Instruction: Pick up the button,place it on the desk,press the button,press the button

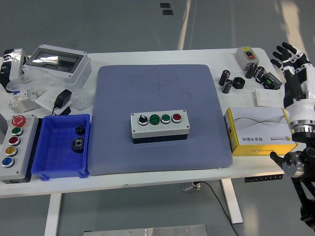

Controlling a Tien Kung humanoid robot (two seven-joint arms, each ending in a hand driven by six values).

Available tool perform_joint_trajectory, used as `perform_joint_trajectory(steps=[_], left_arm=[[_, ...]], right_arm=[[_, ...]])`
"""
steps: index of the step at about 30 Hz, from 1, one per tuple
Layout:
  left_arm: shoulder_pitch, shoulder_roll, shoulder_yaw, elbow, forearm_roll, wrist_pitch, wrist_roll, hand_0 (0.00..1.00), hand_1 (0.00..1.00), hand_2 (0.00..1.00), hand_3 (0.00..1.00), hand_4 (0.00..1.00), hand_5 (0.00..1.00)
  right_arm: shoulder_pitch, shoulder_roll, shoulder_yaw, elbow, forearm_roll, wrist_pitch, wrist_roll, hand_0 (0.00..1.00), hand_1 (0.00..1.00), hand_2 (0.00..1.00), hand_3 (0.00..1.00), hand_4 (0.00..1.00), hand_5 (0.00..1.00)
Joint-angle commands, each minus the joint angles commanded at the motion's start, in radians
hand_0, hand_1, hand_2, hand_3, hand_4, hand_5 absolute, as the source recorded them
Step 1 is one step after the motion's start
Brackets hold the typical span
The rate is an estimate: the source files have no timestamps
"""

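— Where was the button box (159, 126)?
— Mid-mat (118, 88), well apart from the right hand (289, 55), which hung empty, fingers spread, off the table's (147, 179) right edge.
— Advice?
— Reach over the yellow box (260, 131); press squarely from above.

mat (157, 98): matt textured cloth | bin (49, 147): glossy blue plastic

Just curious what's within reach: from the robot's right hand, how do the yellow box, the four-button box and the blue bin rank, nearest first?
From the right hand:
1. Yellow box, right side.
2. Four-button box, mat centre.
3. Blue bin, far left.
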Motion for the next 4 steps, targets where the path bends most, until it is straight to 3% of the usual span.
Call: perform_joint_trajectory(steps=[4], left_arm=[[0.004,-0.002,-0.002,0.0,0.003,0.0,0.0,0.635,0.597,0.544,0.591,0.616,0.203]], right_arm=[[-0.004,0.005,0.016,0.005,-0.005,0.0,0.0,0.732,0.721,0.731,0.687,0.763,0.526]])
